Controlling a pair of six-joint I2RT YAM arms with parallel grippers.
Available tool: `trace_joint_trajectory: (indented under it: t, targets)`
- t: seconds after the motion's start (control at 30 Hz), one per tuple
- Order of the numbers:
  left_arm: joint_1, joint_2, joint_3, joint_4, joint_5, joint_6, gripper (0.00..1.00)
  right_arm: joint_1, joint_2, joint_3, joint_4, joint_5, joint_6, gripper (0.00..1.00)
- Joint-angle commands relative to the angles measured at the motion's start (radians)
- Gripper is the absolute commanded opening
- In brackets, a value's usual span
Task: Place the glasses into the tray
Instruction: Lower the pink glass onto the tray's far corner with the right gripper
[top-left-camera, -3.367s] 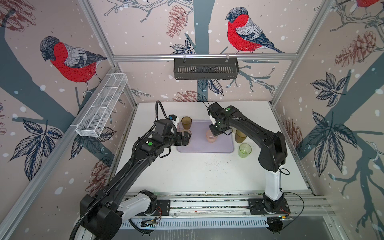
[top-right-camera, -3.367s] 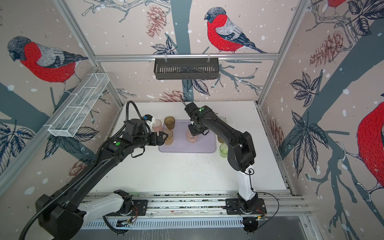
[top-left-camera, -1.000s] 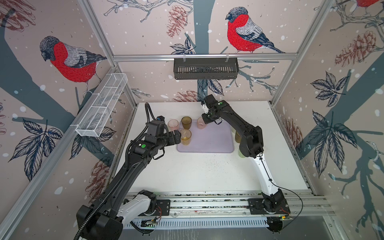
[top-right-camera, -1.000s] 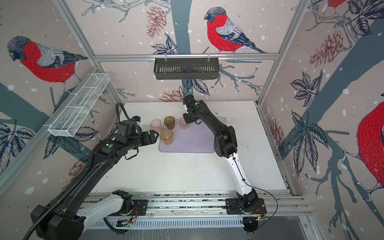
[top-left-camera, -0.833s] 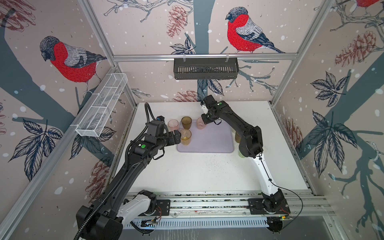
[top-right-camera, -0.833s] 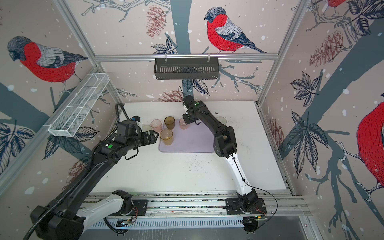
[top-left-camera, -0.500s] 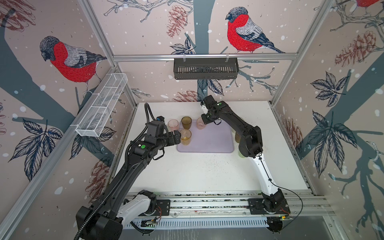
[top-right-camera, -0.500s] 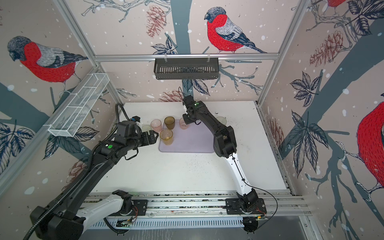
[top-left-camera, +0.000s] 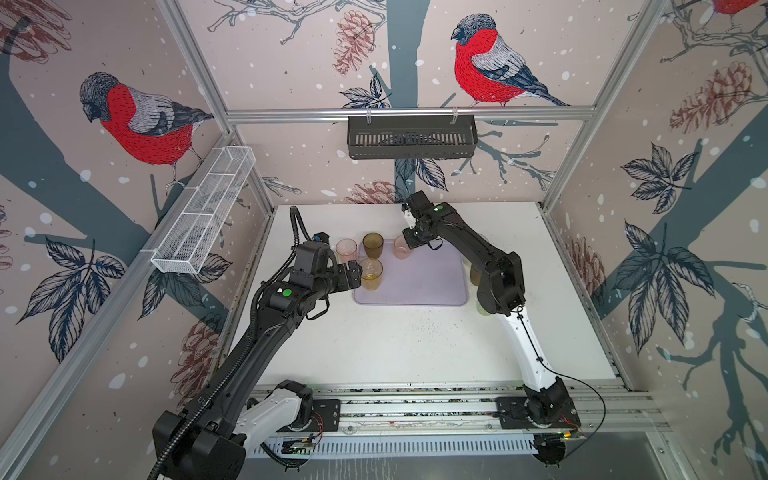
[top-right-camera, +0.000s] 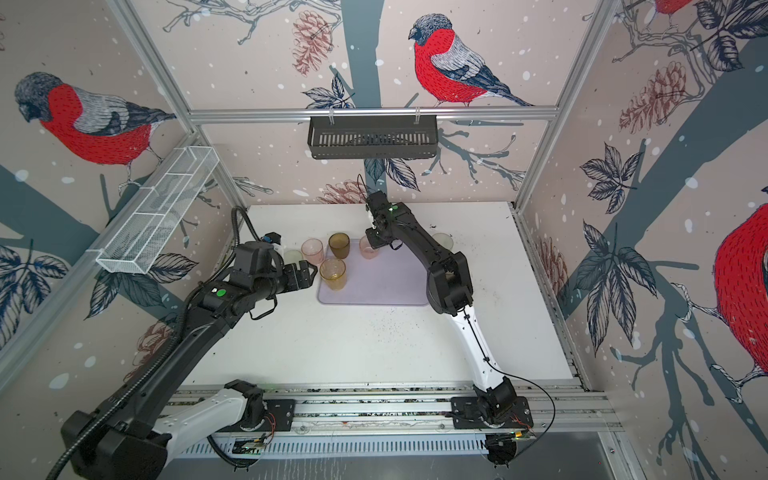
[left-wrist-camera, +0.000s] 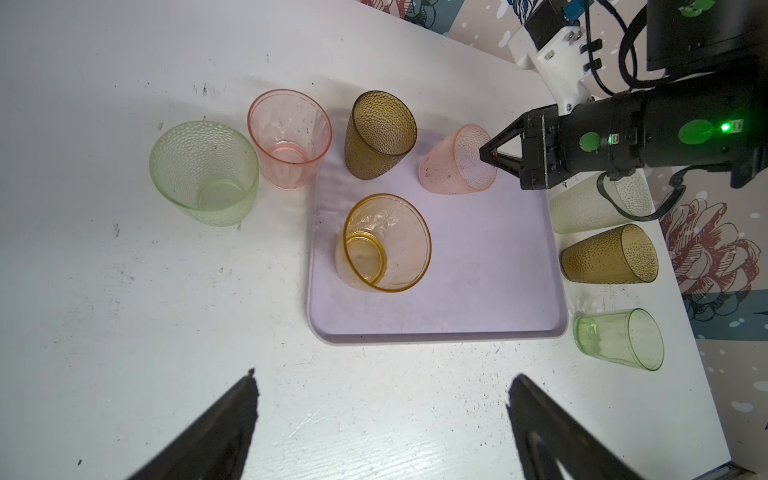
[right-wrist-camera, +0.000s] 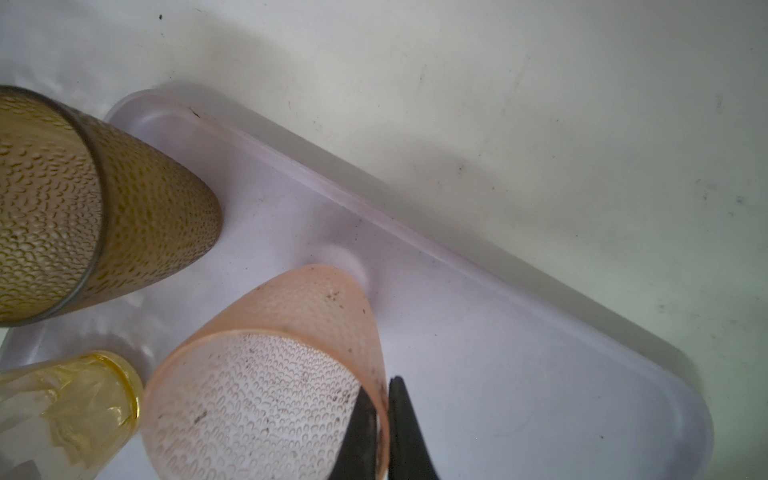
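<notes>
Right gripper (left-wrist-camera: 490, 160) is pinching the textured pink tumbler's (left-wrist-camera: 451, 168) rim, setting it upright inside the lilac tray (left-wrist-camera: 498, 291); left gripper (left-wrist-camera: 382, 419) is hanging wide apart, empty.

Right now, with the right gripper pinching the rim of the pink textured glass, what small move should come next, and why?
Probably open the right gripper and lift away. The pink textured glass appears to stand on the tray, beside the brown glass.

Translucent plastic glasses, a pebbled pink one (right-wrist-camera: 266, 374) and a dimpled brown one (right-wrist-camera: 104, 216), stand on a smooth matt lilac tray (right-wrist-camera: 519, 374) atop a scuffed, speckled white surface (left-wrist-camera: 124, 332).
</notes>
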Motion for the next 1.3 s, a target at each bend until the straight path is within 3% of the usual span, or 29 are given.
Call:
trace_joint_trajectory:
  t: [0.0,0.77,1.27]
  targets:
    - [0.001,0.000,-0.002,0.023,-0.003,-0.001,0.94,0.000,0.011,0.006,0.022,0.010,0.013,0.04]
    - [0.003,0.015,0.001,0.034,-0.002,0.007,0.94,-0.003,0.021,0.008,0.032,0.012,0.015,0.07]
    - [0.002,0.029,0.005,0.038,0.001,0.013,0.94,-0.003,0.022,0.011,0.039,0.009,0.019,0.14]
